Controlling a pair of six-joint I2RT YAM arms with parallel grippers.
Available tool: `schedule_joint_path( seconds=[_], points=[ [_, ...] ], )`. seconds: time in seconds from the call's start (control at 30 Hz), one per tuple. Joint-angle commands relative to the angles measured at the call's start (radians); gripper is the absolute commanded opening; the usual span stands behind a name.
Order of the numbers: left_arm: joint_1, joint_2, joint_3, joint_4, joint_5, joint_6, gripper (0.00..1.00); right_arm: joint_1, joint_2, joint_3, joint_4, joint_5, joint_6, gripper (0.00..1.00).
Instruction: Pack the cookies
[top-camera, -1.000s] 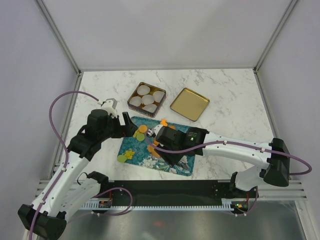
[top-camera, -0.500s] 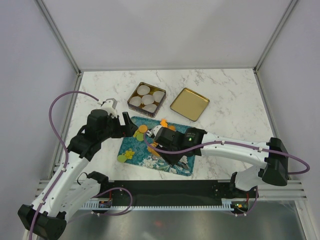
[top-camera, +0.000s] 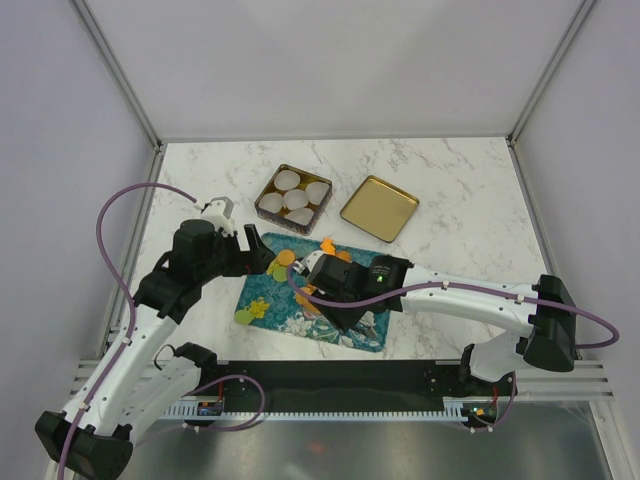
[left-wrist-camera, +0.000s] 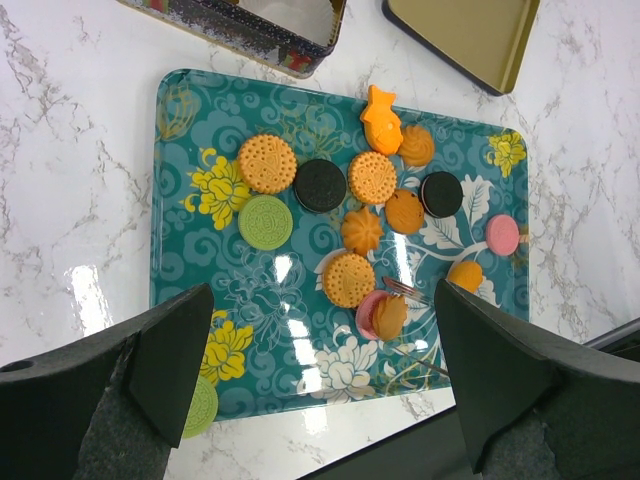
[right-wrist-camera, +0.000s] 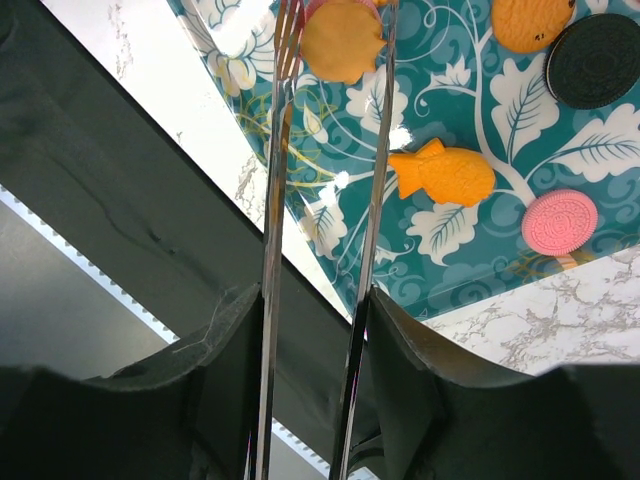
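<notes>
Several cookies lie on a teal flowered tray (left-wrist-camera: 200, 300): orange rounds (left-wrist-camera: 267, 163), black ones (left-wrist-camera: 320, 185), a green one (left-wrist-camera: 265, 221), a pink one (left-wrist-camera: 503, 234) and an orange fish (left-wrist-camera: 381, 118). My right gripper (right-wrist-camera: 315, 320) is shut on metal tongs (right-wrist-camera: 272, 200). The tong tips sit on either side of an orange cookie (right-wrist-camera: 343, 40), which rests tilted on a pink cookie (left-wrist-camera: 368, 310) near the tray's front. My left gripper (left-wrist-camera: 325, 370) is open and empty, hovering above the tray's far-left corner.
A square tin (top-camera: 293, 198) with several white paper cups stands behind the tray. Its gold lid (top-camera: 379, 208) lies to the tin's right. A second green cookie (left-wrist-camera: 200, 405) lies at the tray's front left edge. The right arm (top-camera: 450, 295) crosses the tray's right side.
My right gripper with the tongs has stayed almost in place over the tray. The left arm has barely moved.
</notes>
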Motion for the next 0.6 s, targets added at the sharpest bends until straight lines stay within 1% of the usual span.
schedule_joint_path(
  seconds=[0.0,0.13,0.23,0.3,0.33,0.43,0.57],
  points=[
    [0.005,-0.01,-0.004,0.032,0.024,0.037,1.0,0.004,-0.001,0.0,-0.003,0.021,-0.002,0.52],
    [0.005,-0.01,-0.004,0.032,0.024,0.037,1.0,0.004,0.0,-0.002,-0.001,0.021,-0.002,0.5],
    [0.005,-0.012,-0.004,0.032,0.024,0.037,1.0,0.004,0.002,0.003,-0.001,0.019,-0.005,0.46],
    [0.005,-0.016,-0.005,0.033,0.024,0.037,1.0,0.004,-0.004,0.009,-0.003,0.021,-0.004,0.38],
    [0.005,-0.019,-0.005,0.033,0.024,0.037,1.0,0.005,-0.01,0.019,-0.001,0.022,-0.004,0.31],
    [0.005,-0.023,-0.004,0.032,0.024,0.036,1.0,-0.007,-0.027,0.045,-0.006,0.033,-0.004,0.25],
    [0.005,-0.033,-0.004,0.032,0.035,0.034,1.0,-0.056,-0.043,0.065,-0.004,0.007,-0.01,0.24]
  ],
)
